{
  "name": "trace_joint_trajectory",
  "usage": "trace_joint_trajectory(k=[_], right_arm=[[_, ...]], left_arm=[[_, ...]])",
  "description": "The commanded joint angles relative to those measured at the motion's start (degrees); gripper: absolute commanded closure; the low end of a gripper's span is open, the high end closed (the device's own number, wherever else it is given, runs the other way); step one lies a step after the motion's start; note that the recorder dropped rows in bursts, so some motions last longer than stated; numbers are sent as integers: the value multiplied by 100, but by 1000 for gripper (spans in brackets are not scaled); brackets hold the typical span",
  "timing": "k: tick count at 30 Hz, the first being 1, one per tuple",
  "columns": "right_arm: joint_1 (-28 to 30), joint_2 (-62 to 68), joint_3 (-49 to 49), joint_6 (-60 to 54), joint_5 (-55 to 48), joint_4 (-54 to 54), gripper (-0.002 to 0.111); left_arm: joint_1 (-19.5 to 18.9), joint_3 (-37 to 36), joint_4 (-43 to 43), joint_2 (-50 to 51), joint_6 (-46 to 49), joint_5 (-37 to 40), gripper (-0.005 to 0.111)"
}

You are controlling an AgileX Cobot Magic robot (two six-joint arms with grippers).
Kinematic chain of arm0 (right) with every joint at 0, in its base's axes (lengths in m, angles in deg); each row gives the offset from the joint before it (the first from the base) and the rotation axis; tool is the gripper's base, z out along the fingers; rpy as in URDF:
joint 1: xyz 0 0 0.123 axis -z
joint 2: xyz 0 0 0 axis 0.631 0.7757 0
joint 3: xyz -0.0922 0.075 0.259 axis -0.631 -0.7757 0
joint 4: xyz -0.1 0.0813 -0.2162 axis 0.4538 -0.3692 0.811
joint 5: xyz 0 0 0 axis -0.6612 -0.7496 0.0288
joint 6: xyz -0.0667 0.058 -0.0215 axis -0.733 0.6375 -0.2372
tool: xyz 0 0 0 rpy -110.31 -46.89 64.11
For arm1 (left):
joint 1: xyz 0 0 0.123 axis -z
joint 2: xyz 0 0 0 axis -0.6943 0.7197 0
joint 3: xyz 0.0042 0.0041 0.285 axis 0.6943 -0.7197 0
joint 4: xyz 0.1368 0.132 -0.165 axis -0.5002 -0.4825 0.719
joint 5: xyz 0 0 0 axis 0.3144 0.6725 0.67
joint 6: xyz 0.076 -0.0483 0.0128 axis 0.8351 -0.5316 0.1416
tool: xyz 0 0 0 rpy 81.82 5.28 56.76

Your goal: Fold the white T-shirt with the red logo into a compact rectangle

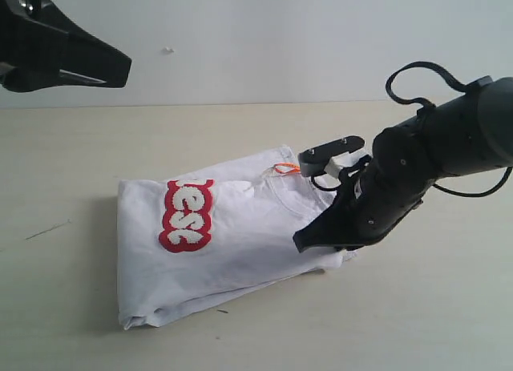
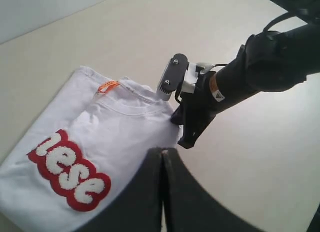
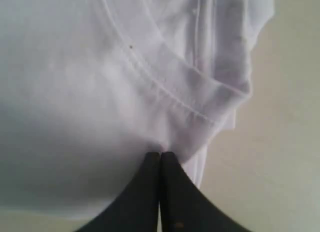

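The white T-shirt (image 1: 240, 251) lies folded into a rough rectangle near the middle of the bench (image 1: 72, 147). The red logo (image 1: 187, 215) faces up on the shirt's 9 o'clock side, with only part of its white lettering showing. The orange neck tag (image 1: 284, 169) sits at about 1 o'clock. The right end effector (image 1: 301, 243) meets the shirt's 3 o'clock edge with its tips pressed together against the cloth. I cannot tell whether fabric is caught between them. The left end effector (image 1: 124, 70), pressed together and empty, hangs well apart at 10 o'clock.
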Motion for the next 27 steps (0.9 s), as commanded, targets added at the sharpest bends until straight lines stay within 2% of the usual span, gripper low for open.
trace_joint_trajectory(k=[1, 8, 16, 27], right_arm=[[-176, -547, -17, -162, 80, -164, 108], [-725, -736, -17, -162, 969, -627, 108], [-1375, 25, 70, -162, 887, -671, 108], [-1964, 660, 564, -141, 842, -716, 108]], left_arm=[[-8, -7, 46, -42, -10, -10, 107], [-8, -7, 85, -42, -10, 11, 107], [-8, -7, 35, -354, 11, -121, 107], [-8, -169, -525, -1784, -214, -667, 107]])
